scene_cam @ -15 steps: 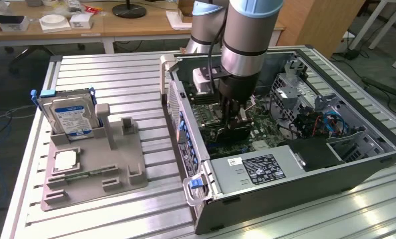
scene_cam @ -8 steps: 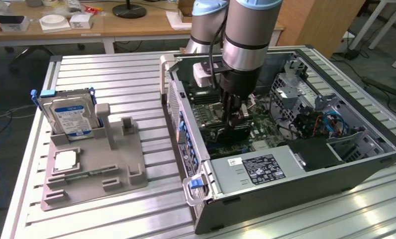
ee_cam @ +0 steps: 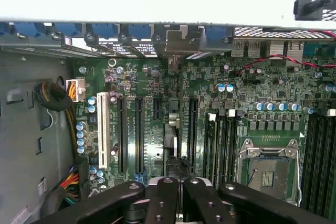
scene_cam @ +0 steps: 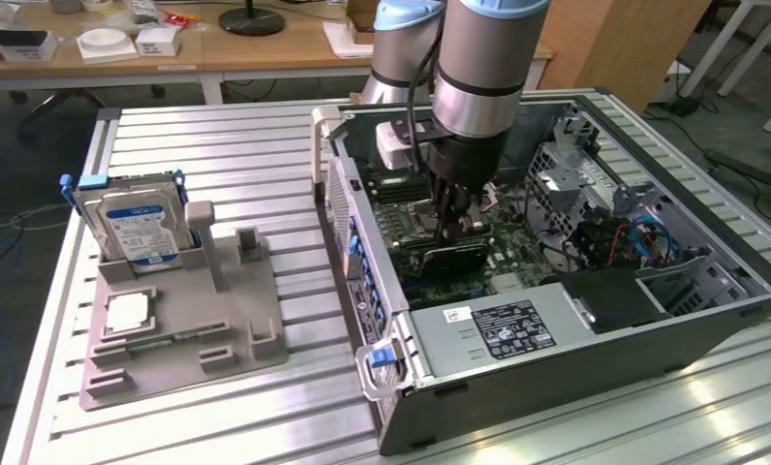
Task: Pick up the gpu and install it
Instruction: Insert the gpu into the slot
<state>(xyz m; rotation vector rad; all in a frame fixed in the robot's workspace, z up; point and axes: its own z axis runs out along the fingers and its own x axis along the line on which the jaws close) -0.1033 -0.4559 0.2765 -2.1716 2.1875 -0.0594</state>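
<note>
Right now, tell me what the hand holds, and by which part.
The hand holds nothing; its nearly shut fingers are at the upper edge of the gpu; the card stands beneath them, in its slot on the motherboard.

A robot arm (scene_cam: 482, 68) built of thick cylindrical segments in brushed silver metal, with pale blue-grey caps at its joints. A thin black cable runs down the outside of the lowest segment. At the wrist, a small white box-shaped module (scene_cam: 399, 143) sits at about nine o'clock from the arm's end. Below it, the body narrows into a black gripper (scene_cam: 455, 215) with slim dark fingers. In the wrist view, the gripper (ee_cam: 176, 203) appears as matte black jointed links, each link marked by small round silver screw heads along its length.
</note>
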